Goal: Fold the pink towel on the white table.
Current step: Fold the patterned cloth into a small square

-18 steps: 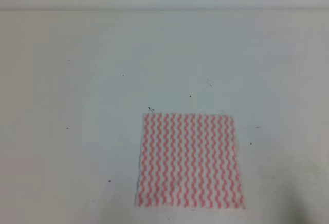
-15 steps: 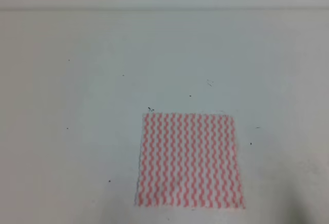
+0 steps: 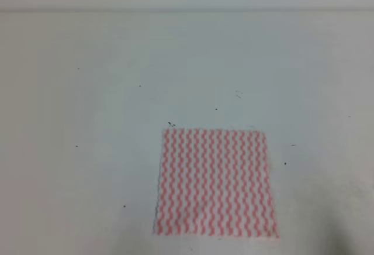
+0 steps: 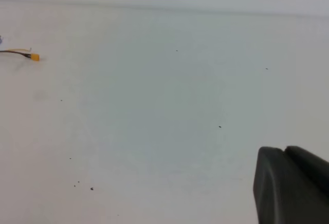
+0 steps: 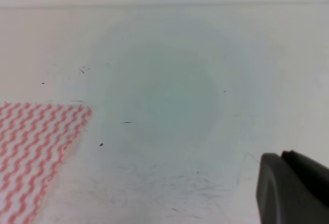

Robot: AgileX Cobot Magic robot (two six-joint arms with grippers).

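One pink towel (image 3: 215, 182) flat, white table (image 3: 87, 120) w/ specks.

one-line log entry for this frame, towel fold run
phase: pre-grasp | pink towel: flat, unfolded, on white table | left gripper: off towel, state unclear | right gripper: right of towel, no contact, state unclear

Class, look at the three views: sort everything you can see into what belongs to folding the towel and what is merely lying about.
Belongs to the job:
- pink towel, lying flat and unfolded
- white table under it
- left gripper and right gripper, only partly in view

Just lying about:
- orange-tipped wire at the left wrist view's left edge
- tiny dark specks on the table
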